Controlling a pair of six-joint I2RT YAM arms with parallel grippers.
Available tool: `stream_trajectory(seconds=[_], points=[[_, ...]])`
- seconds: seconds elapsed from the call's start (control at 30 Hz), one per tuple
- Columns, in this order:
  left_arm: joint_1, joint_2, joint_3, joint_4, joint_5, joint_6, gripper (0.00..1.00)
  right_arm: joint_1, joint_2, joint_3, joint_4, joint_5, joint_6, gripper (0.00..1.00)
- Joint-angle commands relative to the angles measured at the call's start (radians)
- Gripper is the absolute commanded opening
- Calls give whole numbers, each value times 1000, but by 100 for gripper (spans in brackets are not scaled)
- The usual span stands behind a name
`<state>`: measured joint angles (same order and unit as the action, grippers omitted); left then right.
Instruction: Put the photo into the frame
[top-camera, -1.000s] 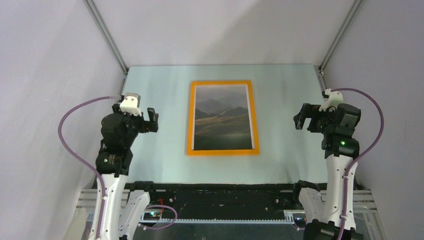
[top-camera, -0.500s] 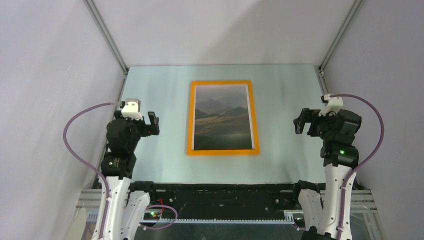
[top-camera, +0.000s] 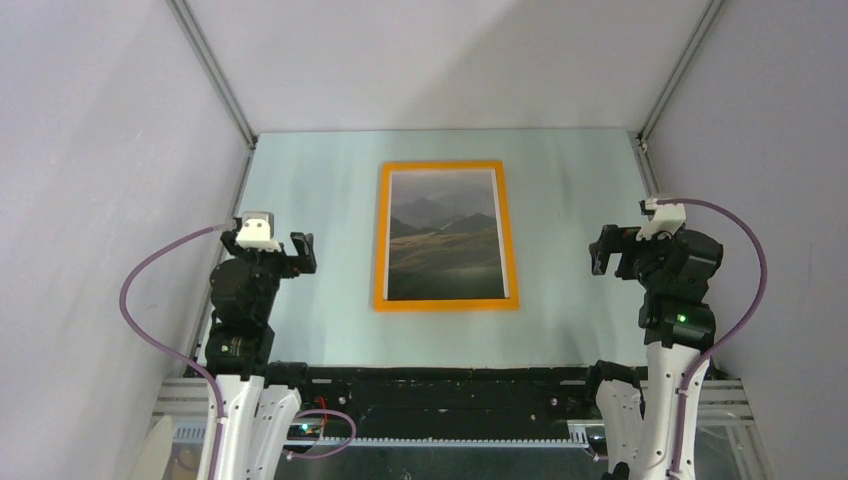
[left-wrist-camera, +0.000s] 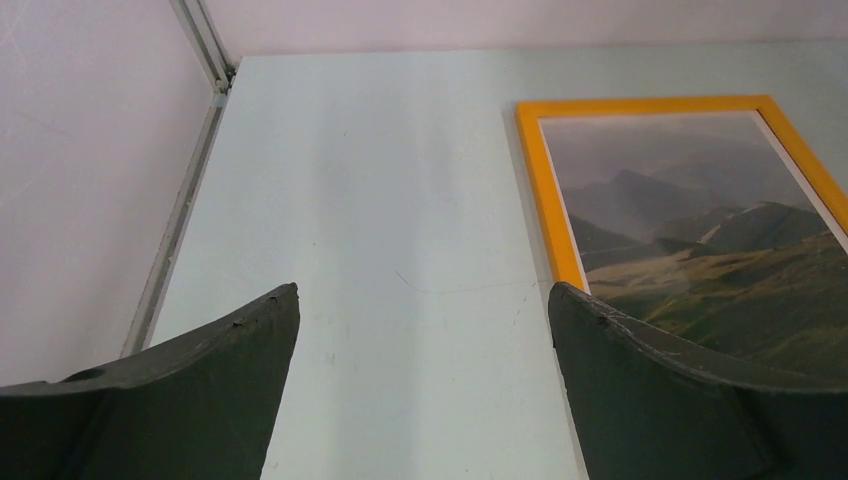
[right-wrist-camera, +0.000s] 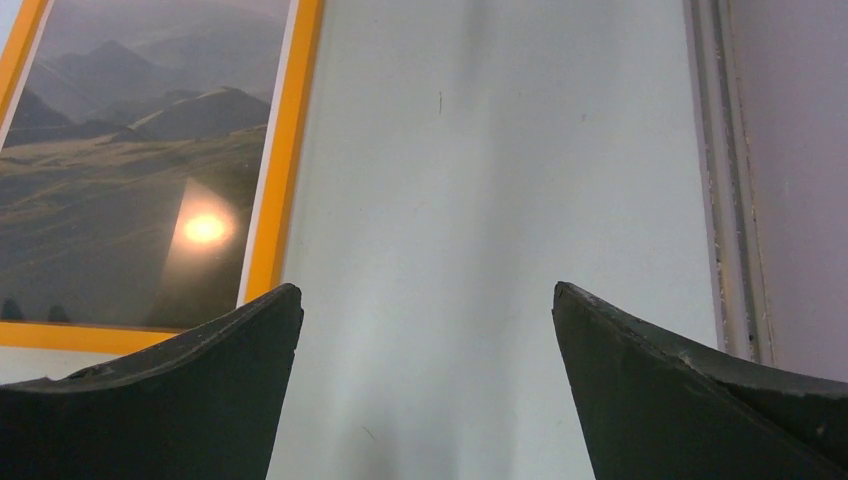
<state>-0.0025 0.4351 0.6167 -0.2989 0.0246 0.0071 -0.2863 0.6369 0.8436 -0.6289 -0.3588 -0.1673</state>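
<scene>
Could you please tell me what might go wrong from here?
1. The photo lies flat within the frame with nothing visibly holding it, so a nudge might shift it.
2. The left end effector and right end effector hang open beside the frame; a careless approach could knock it.
3. Glare on the photo could mislead a check of its fit.

A pale blue-green table fills the floor of a booth with plain light grey walls. Metal rails run up both back corners. A black bar crosses the table's near edge. Faint scratches mark the tabletop.
</scene>
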Motion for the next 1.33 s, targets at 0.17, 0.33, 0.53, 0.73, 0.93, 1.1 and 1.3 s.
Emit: stream_trajectory(seconds=[0.17,0.33,0.53,0.73,0.93,1.1,1.3], points=[[-1,1,-16,50,-20,16,98,-4,6,-1,13,-7,-47,100],[-1,4,-18,51,-21,16,98,-4,-6,-1,8,-17,-53,100],[-1,4,-18,51,-20,18,99,-3,-3,0,5,-26,-55,100],[0,3,-20,51,-21,19,98,-4,-1,0,5,-30,-55,100],[-1,5,-20,52,-21,21,98,-4,1,-1,3,-34,-56,100],[-1,3,-21,53,-21,23,98,-4,5,-1,2,-33,-56,100],[-1,-3,-24,52,-21,27,98,-4,6,0,4,-31,-52,100]])
